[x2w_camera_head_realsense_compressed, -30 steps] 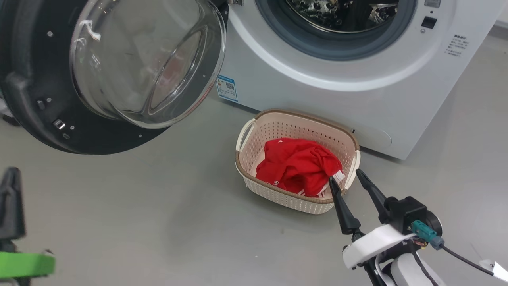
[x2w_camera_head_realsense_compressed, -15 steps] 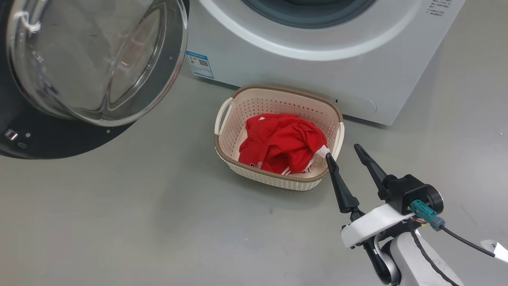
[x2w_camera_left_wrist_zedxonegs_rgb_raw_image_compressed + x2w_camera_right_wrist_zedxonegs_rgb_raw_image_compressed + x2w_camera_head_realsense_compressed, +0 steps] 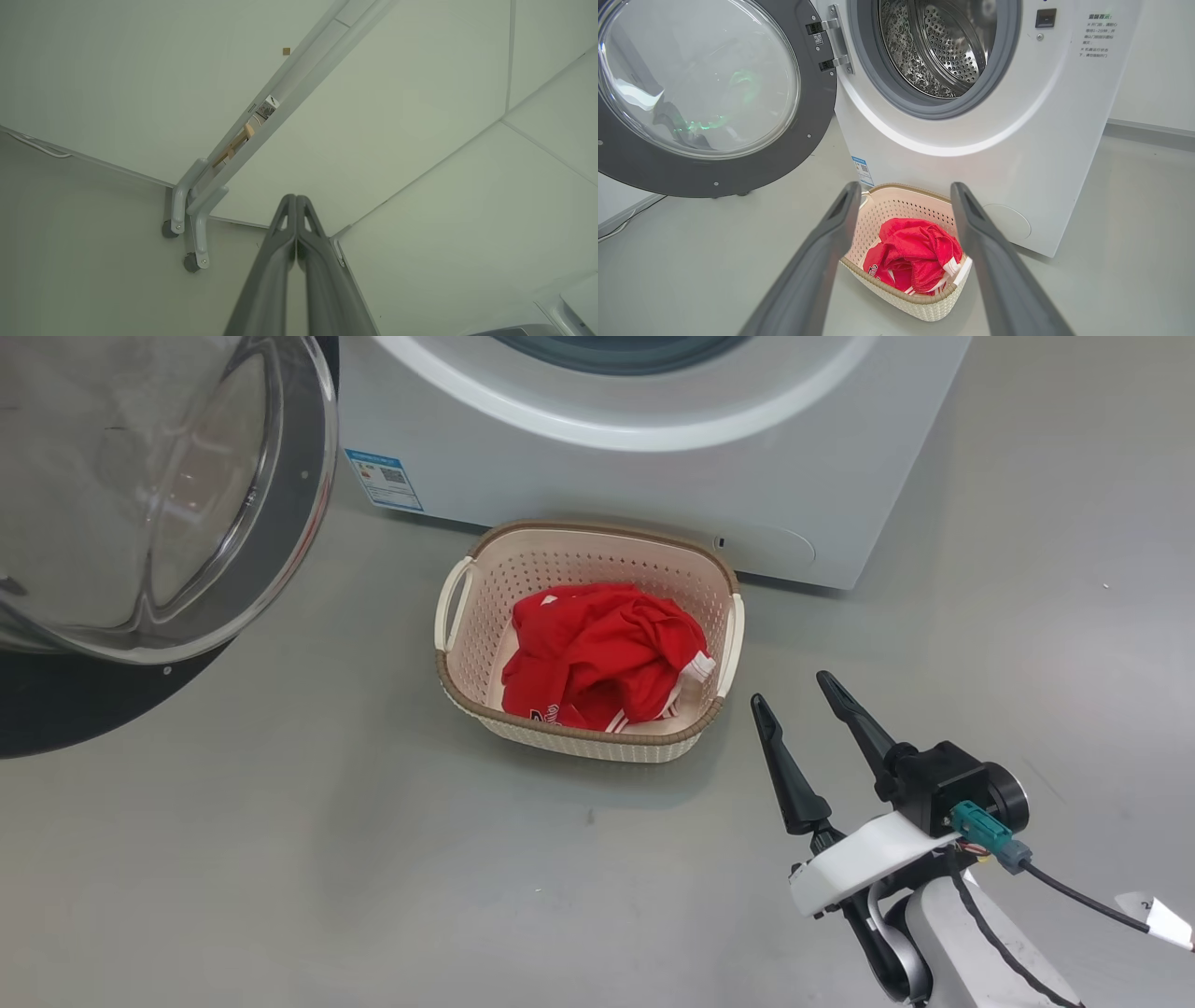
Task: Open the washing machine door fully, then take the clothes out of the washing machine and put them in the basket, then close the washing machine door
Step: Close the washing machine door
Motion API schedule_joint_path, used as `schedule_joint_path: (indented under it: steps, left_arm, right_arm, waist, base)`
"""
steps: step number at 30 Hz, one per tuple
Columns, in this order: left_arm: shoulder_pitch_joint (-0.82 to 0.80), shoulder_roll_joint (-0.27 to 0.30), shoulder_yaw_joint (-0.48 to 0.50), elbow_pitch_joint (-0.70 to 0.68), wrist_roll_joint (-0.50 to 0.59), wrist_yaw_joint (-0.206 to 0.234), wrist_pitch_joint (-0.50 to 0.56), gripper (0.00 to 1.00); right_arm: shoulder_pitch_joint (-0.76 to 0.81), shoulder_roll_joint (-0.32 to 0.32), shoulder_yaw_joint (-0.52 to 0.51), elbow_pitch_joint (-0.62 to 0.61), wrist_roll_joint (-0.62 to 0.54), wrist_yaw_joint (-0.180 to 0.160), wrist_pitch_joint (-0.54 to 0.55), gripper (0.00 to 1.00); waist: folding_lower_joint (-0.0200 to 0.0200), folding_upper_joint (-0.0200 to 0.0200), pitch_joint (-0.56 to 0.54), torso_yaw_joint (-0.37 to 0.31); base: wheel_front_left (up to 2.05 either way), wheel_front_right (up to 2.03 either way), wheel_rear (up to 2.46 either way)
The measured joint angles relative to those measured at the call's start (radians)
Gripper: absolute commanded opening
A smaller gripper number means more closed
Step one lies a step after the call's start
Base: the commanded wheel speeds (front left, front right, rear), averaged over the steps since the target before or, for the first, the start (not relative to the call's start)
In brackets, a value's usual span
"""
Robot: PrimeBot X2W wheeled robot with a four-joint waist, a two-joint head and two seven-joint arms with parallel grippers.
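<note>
The red clothes (image 3: 597, 653) (image 3: 913, 254) lie bunched in the cream basket (image 3: 467, 681) (image 3: 924, 305) on the floor before the white washing machine (image 3: 653, 485) (image 3: 971, 154). Its steel drum looks bare in the right wrist view. The washing machine door (image 3: 149, 513) (image 3: 700, 98) hangs wide open at the left, glass bowl facing out. My right gripper (image 3: 794, 691) (image 3: 903, 191) stands open with nothing in it, just right of the basket and short of it. In the left wrist view my left gripper (image 3: 295, 198) is shut on nothing, pointing at a white wall corner.
Grey floor spreads in front of and to the right of the basket. A blue label sticker (image 3: 383, 479) marks the machine's lower left front. A wheeled white frame (image 3: 196, 210) stands against the wall panels in the left wrist view.
The head camera has swung right and down, so machine, door and basket slide left and up in its view. My right gripper has drawn back from the basket's rim, still open.
</note>
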Motion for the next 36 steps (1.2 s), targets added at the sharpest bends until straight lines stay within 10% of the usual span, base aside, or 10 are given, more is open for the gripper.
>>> schedule_joint_path:
  steps: [36]
  left_arm:
    - [-0.34, -0.008, 0.099, 0.532, -0.16, 0.027, 0.282, 0.0]
  right_arm:
    - [-0.032, 0.0, -0.001, 0.014, -0.01, 0.0, 0.0, 1.0]
  waist:
    - [0.0, 0.0, 0.033, -0.061]
  base:
    - [0.0, 0.0, 0.0]
